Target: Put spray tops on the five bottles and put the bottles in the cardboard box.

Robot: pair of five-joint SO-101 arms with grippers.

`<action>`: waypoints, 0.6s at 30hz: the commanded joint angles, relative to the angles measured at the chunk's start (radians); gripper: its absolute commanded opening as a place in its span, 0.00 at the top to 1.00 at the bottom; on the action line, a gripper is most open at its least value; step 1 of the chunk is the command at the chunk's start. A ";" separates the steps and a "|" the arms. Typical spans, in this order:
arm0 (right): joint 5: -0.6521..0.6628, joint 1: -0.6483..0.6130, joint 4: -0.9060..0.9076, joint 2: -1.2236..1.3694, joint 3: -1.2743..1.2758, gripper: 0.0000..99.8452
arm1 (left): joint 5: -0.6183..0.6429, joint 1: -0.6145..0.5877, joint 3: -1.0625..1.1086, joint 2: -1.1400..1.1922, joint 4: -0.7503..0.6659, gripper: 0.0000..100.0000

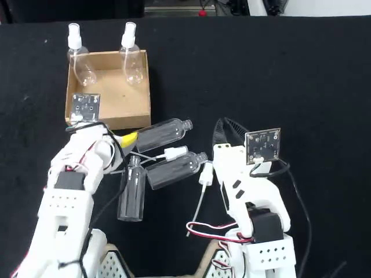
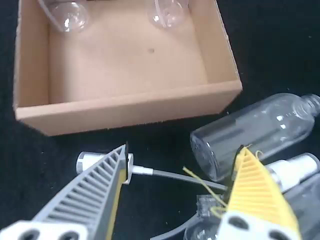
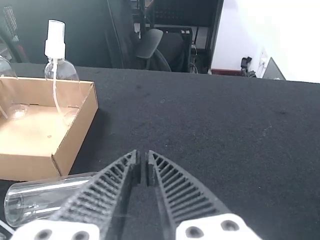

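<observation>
Cardboard box (image 1: 116,95): sitting at the left of the black table (image 1: 301,75), toward its far side. Holding two bottles upright against its far wall, left capped bottle (image 1: 81,65) and right capped bottle (image 1: 133,65), each wearing a white spray top.

Left gripper (image 2: 182,150): hovering just on the near side of the box's near wall. Jaws spread wide, grey finger (image 2: 100,185) and yellow finger (image 2: 252,190) well apart, gripping nothing. Straddling the first loose spray top (image 2: 87,161), which is lying flat on the table with its head partly behind the grey finger and its stem (image 2: 175,175) running toward the yellow one.

Uncapped bottles: lying on their sides mid-table.
- First bottle (image 1: 132,191): lying beside the left arm, neck pointing toward the box.
- Second bottle (image 1: 163,134): lying just off the box's near right corner, neck pointing right.
- Third bottle (image 1: 174,169): lying nearer, neck also pointing right.

Second loose spray top (image 1: 175,153): resting between the second and third bottles.

Third loose spray top (image 1: 206,174): lying just past the third bottle's neck, thin tube (image 1: 197,208) trailing toward the near edge.

Right gripper (image 3: 141,159): hanging to the right of the lying bottles, aiming at the far edge. Jaws showing only a thin slit between them, clasping nothing.
</observation>
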 commanded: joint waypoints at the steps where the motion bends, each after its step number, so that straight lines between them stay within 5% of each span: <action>1: 0.009 -0.014 -0.051 -0.012 0.004 0.97 | 0.002 0.051 -0.005 -0.187 0.075 0.67; 10: 0.009 -0.014 -0.094 -0.012 0.031 0.97 | 0.003 0.177 0.068 -0.446 0.381 0.67; 18: 0.009 -0.014 -0.092 -0.012 0.031 0.97 | 0.215 0.183 0.084 -0.451 0.362 0.67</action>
